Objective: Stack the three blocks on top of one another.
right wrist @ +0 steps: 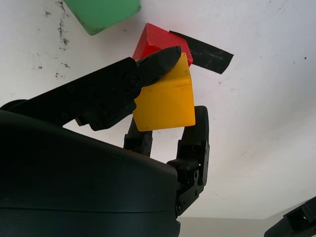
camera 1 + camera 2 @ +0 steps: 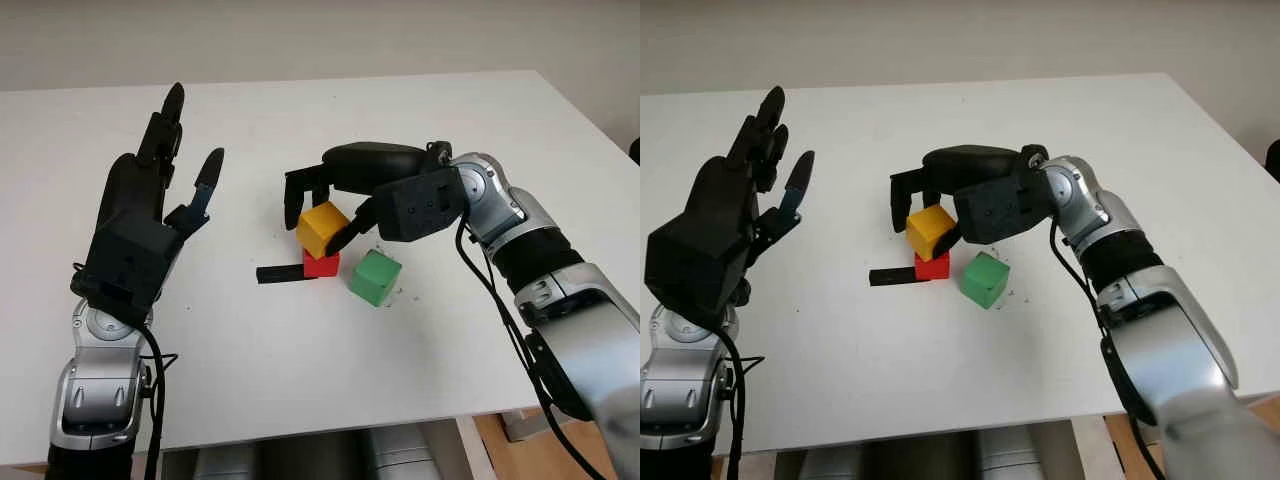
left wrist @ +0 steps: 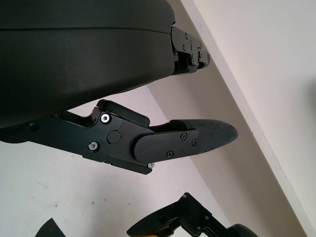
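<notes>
My right hand (image 2: 318, 222) is at the table's middle, shut on the yellow block (image 2: 322, 228), thumb (image 1: 133, 81) on one side and fingers (image 1: 195, 143) on the other. The yellow block (image 1: 165, 101) is tilted and sits right over the red block (image 2: 321, 265); I cannot tell whether the two touch. The green block (image 2: 376, 277) stands on the table just right of the red one, apart from it. My left hand (image 2: 190, 140) is open, raised above the table's left side, well away from the blocks.
A short strip of black tape (image 2: 280, 274) lies on the white table (image 2: 450, 350) against the red block's left side. The table's front edge is well away from the blocks, and the far edge meets a pale wall.
</notes>
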You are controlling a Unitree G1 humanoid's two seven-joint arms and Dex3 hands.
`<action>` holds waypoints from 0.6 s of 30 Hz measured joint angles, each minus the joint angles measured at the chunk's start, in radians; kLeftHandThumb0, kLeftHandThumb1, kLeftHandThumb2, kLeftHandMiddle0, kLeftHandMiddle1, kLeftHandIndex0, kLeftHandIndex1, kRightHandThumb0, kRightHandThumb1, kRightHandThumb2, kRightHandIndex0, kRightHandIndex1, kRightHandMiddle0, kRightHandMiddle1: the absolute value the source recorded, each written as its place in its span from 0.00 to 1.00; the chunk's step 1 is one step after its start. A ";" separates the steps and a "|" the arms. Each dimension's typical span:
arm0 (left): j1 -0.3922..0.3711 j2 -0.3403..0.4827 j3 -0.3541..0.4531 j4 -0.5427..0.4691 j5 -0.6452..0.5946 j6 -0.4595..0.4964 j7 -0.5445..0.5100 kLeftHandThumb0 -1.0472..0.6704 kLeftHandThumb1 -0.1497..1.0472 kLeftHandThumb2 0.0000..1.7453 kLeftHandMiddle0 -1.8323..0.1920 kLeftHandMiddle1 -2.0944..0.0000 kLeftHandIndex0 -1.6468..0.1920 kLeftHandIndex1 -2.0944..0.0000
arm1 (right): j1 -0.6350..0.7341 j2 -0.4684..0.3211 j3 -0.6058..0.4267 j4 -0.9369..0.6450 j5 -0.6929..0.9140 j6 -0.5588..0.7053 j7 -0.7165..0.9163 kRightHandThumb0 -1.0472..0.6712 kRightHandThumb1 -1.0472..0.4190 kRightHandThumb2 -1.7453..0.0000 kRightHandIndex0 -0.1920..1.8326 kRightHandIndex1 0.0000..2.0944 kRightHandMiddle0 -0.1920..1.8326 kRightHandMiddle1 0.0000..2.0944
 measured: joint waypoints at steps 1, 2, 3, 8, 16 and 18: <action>0.000 0.000 0.000 0.000 0.000 0.001 0.000 0.24 1.00 0.30 0.85 0.97 0.86 0.97 | 0.000 0.000 0.000 0.000 -0.002 0.000 0.000 0.48 0.06 0.97 0.36 0.64 0.30 0.66; 0.000 0.000 0.000 0.000 0.000 0.002 0.000 0.24 1.00 0.30 0.85 0.97 0.85 0.97 | 0.000 0.000 0.000 0.000 -0.004 -0.001 0.000 0.47 0.06 0.97 0.36 0.64 0.30 0.65; 0.000 0.000 0.000 0.000 0.000 0.003 0.000 0.25 1.00 0.30 0.84 0.97 0.85 0.97 | -0.001 0.000 0.001 0.000 -0.007 -0.001 0.000 0.47 0.06 0.97 0.36 0.64 0.30 0.65; 0.000 0.000 0.000 0.000 0.000 0.002 0.000 0.25 1.00 0.30 0.85 0.97 0.86 0.97 | -0.006 0.000 0.007 0.000 -0.026 -0.001 -0.004 0.47 0.07 0.97 0.36 0.63 0.31 0.64; 0.000 0.000 0.000 0.000 -0.001 0.003 0.000 0.25 1.00 0.30 0.85 0.97 0.85 0.97 | -0.006 0.000 0.007 0.000 -0.028 -0.005 -0.014 0.46 0.08 0.97 0.35 0.56 0.30 0.60; 0.000 0.000 0.000 -0.001 0.000 0.003 0.000 0.25 1.00 0.30 0.85 0.97 0.85 0.97 | -0.005 0.000 0.007 0.000 -0.030 -0.005 -0.021 0.45 0.09 0.97 0.34 0.57 0.28 0.55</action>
